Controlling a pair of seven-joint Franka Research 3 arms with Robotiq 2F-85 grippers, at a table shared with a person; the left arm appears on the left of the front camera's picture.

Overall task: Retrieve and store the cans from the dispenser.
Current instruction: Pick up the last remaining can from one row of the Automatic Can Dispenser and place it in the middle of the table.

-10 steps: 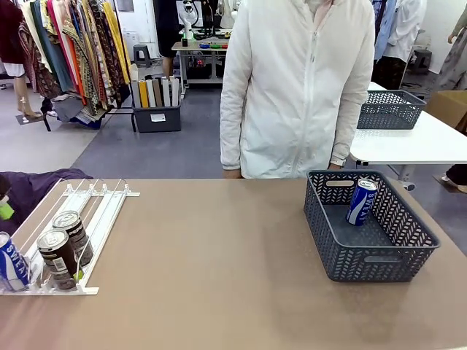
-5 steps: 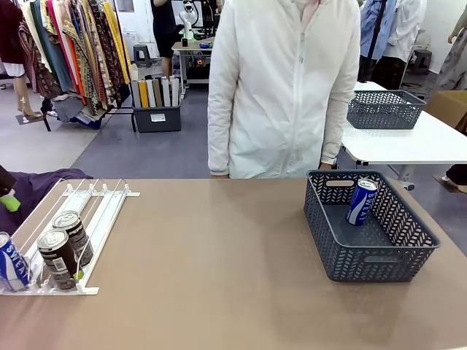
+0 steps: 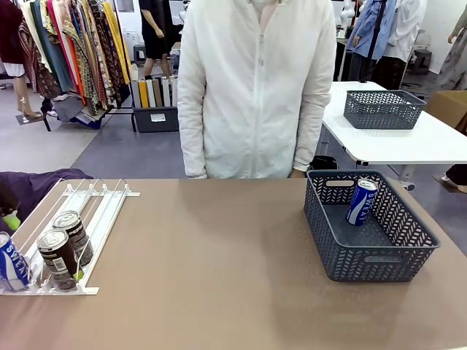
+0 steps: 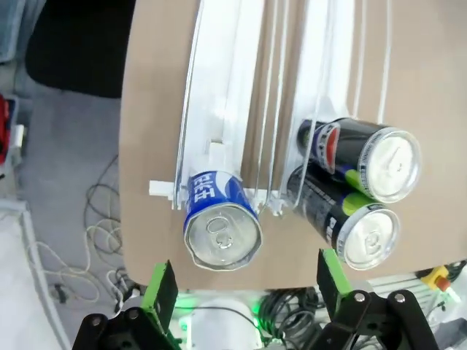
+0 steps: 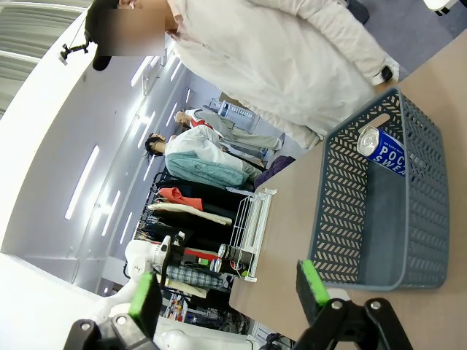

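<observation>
Table | left end effector, right end effector: wide open, empty

front camera sits at the near side of the table, facing across to the person. left wrist camera hangs close above the dispenser, looking straight down on its cans, which front also sees. right wrist camera, rolled, looks from farther back at the basket, shared with front.

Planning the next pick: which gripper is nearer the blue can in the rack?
Left. The left gripper hangs open right over the blue can at the rack's end; the right gripper, open, faces the basket, the rack far beyond.
</observation>
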